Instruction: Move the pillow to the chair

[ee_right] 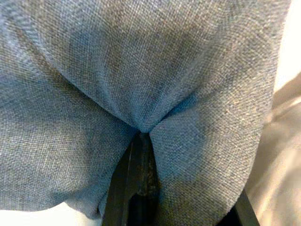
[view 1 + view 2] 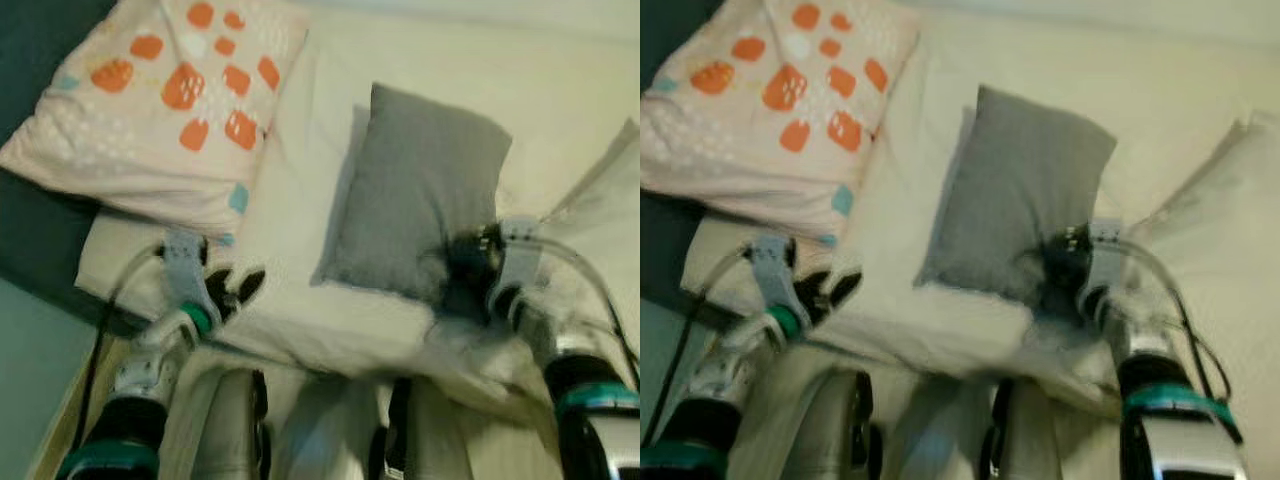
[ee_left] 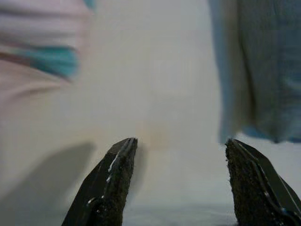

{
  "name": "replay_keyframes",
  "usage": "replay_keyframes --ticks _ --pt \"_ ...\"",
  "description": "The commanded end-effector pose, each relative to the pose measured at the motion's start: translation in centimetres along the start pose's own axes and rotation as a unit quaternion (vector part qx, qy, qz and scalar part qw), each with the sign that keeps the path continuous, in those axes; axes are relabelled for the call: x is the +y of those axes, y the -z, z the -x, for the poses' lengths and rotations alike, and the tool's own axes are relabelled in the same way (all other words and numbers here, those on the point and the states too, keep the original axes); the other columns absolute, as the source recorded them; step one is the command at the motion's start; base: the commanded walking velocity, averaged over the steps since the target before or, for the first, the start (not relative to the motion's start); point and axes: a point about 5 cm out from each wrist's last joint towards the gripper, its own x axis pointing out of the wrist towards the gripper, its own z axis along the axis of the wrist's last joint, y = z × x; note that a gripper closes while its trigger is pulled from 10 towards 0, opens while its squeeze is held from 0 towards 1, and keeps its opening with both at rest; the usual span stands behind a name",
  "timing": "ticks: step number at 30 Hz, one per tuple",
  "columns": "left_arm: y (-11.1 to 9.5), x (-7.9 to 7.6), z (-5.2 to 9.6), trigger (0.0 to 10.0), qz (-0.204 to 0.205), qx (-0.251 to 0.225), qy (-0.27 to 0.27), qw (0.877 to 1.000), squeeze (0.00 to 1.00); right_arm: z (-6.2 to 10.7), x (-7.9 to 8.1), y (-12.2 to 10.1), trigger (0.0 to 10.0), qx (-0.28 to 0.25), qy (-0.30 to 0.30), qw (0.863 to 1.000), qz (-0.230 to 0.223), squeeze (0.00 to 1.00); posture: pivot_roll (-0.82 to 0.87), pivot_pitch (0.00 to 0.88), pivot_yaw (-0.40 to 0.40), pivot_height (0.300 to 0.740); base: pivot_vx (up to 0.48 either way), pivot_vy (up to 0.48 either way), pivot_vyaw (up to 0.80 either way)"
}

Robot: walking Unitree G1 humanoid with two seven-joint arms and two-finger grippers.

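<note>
Pinching only the 5 o'clock corner, the grey pillow (image 2: 415,190) is clenched by the right gripper (image 2: 470,275); it could be dropped if lifted; the left gripper (image 2: 230,290) is spread wide

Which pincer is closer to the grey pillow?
Right. The right pincer is pinching the grey pillow at its near corner; the left pincer hovers open beside it.

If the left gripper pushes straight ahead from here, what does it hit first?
Most likely the cream bedding: the open left gripper points at it, between the patterned pillow and the grey pillow. Depth is unclear.
</note>
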Motion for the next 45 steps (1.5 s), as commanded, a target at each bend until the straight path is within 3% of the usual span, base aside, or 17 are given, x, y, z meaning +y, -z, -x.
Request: replay_keyframes --ticks 1,2,3,4,5,9,13,26,29,31,34,35,37,38,43,44,45 --pt "0.7 0.0 -0.1 10.0 0.045 0.007 0.013 0.999 0.0 0.4 0.4 4.3 0.0 0.081 0.004 0.997 0.009 0.0 0.07 0.218 0.114 0.595 0.0 0.0 0.0" --pt "0.7 0.0 -0.1 10.0 0.045 0.007 0.013 0.999 0.0 0.4 0.4 4.3 0.0 0.081 0.004 0.997 0.009 0.0 0.07 0.218 0.114 0.595 0.0 0.0 0.0" --pt "0.2 -0.7 -0.7 10.0 0.105 -0.012 0.044 0.993 0.84 0.4 1.4 5.2 0.0 0.093 -0.012 0.996 0.009 0.0 0.07 0.222 0.119 0.595 0.0 0.0 0.0" --pt "0.2 -0.7 -0.7 10.0 0.105 -0.012 0.044 0.993 0.84 0.4 1.4 5.2 0.0 0.093 -0.012 0.996 0.009 0.0 0.07 0.222 0.119 0.595 0.0 0.0 0.0" --pt "-0.3 -1.7 -1.1 10.0 0.16 -0.033 0.085 0.983 1.0 0.4 2.1 5.9 0.0 0.101 -0.023 0.995 0.005 0.0 0.05 0.226 0.131 0.595 0.0 0.0 0.0" --pt "-0.6 -2.7 -1.5 10.0 0.187 -0.045 0.125 0.973 1.0 0.4 2.5 6.3 0.0 0.104 -0.027 0.994 0.001 0.0 0.05 0.23 0.135 0.595 0.0 0.0 0.0" --pt "-0.6 -5.4 -2.8 10.0 0.148 -0.03 0.201 0.968 1.0 0.6 2.9 7.0 0.0 0.105 -0.035 0.994 -0.008 0.0 0.02 0.246 0.156 0.595 0.0 0.0 0.0" --pt "0.2 -4.7 -3.1 10.0 0.104 -0.019 0.163 0.981 1.0 0.8 4.2 6.8 0.0 0.061 -0.073 0.994 -0.059 0.0 0.0 0.273 0.151 0.595 0.0 0.0 0.0" --pt "-1.3 -3.6 -2.4 10.0 0.067 -0.073 0.148 0.984 1.0 0.3 6.7 3.2 0.0 -0.034 -0.137 0.975 -0.17 0.0 0.02 0.241 0.136 0.595 0.0 0.0 0.0" --pt "-1.3 -3.6 -2.4 10.0 0.067 -0.073 0.148 0.984 1.0 0.3 6.7 3.2 0.0 -0.034 -0.137 0.975 -0.17 0.0 0.02 0.241 0.136 0.595 0.0 0.0 0.0" --pt "-2.5 -3.0 -1.4 10.0 0.04 -0.114 0.125 0.985 1.0 0.3 8.6 -1.0 0.0 -0.123 -0.194 0.95 -0.213 0.0 0.04 0.197 0.105 0.595 0.0 0.0 0.0" --pt "-2.6 -2.7 -0.8 10.0 0.02 -0.118 0.097 0.988 0.77 0.4 9.4 -3.6 0.0 -0.169 -0.214 0.934 -0.231 0.0 0.04 0.184 0.092 0.595 0.0 0.0 0.0" --pt "-2.7 -2.5 -0.5 10.0 0.006 -0.12 0.077 0.99 0.77 0.5 9.9 -5.2 0.0 -0.198 -0.227 0.922 -0.243 0.0 0.04 0.178 0.088 0.595 0.0 0.0 0.0" --pt "-2.2 -2.1 -0.4 10.0 -0.017 -0.091 0.034 0.995 0.55 0.7 10.7 -7.3 0.0 -0.23 -0.243 0.906 -0.258 0.0 0.05 0.154 0.064 0.595 0.0 0.0 0.0" --pt "-1.9 -2.0 -0.1 10.0 -0.049 -0.076 -0.013 0.996 0.54 1.1 11.9 -9.9 0.0 -0.267 -0.265 0.885 -0.273 0.0 0.06 0.128 0.039 0.595 0.0 0.0 0.0" --pt "-2.4 -2.3 0.1 10.0 -0.049 -0.1 -0.026 0.993 0.33 1.5 12.4 -11.3 0.0 -0.287 -0.275 0.872 -0.285 0.0 0.06 0.114 0.029 0.595 0.0 0.0 0.0" --pt "-2.4 -2.3 0.1 10.0 -0.049 -0.1 -0.026 0.993 0.33 1.5 12.4 -11.3 0.0 -0.287 -0.275 0.872 -0.285 0.0 0.06 0.114 0.029 0.595 0.0 0.0 0.0"
